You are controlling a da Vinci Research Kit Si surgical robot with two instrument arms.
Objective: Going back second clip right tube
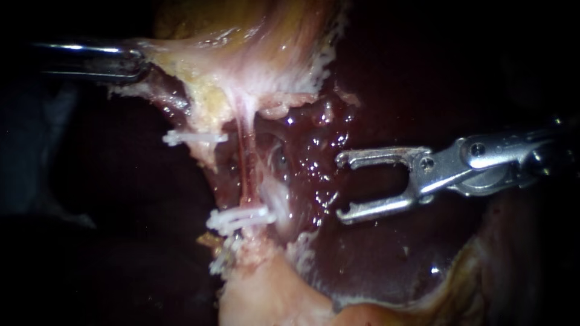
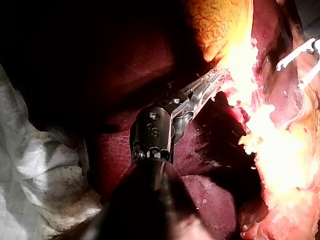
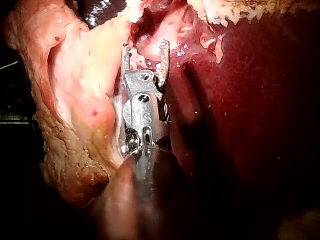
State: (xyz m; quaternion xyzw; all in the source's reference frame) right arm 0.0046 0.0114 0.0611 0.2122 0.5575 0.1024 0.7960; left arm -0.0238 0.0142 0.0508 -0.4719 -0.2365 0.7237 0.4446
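The thin red tube runs down to a lower clip, with an upper clip to its left, both white. Near it, over the liver, the right instrument holds its pincer released and empty. The left instrument has its pincer grasping pale tissue.

I recorded a crumpled pale cloth at the left of the scene, alongside the dark red liver. Whether the liver rested upon it, I could not tell.
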